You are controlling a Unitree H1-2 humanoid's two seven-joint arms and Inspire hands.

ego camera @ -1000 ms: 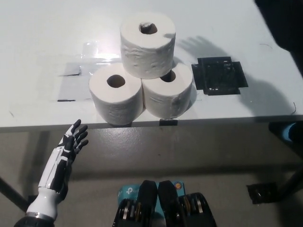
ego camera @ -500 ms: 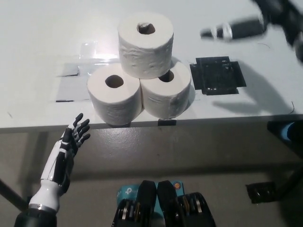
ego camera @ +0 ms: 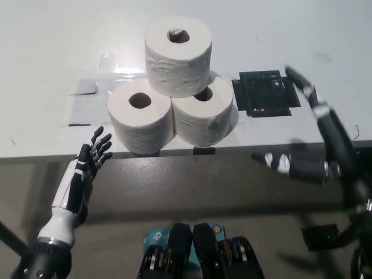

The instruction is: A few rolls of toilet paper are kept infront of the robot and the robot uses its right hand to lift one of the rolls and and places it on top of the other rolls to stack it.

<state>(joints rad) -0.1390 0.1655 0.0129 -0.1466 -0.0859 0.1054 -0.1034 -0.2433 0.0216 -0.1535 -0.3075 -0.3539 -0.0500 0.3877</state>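
Note:
Three white toilet paper rolls stand stacked near the table's front edge. The top roll (ego camera: 178, 54) rests upright on the lower left roll (ego camera: 141, 122) and the lower right roll (ego camera: 203, 116). My black right hand (ego camera: 317, 145) hangs open at the right, at the table's front edge, fingers spread and holding nothing. It is well apart from the rolls. My white left hand (ego camera: 87, 168) rests open at the lower left, just below the table edge.
The white table (ego camera: 52, 52) has a black square marker (ego camera: 264, 93) right of the rolls and grey tape patches (ego camera: 87, 87) to their left. Below the edge lies the floor, with a dark object (ego camera: 319, 237) at the lower right.
My right hand has swung down from the upper right of the table to the front edge at the right. The left hand rose slightly. The rolls have not moved.

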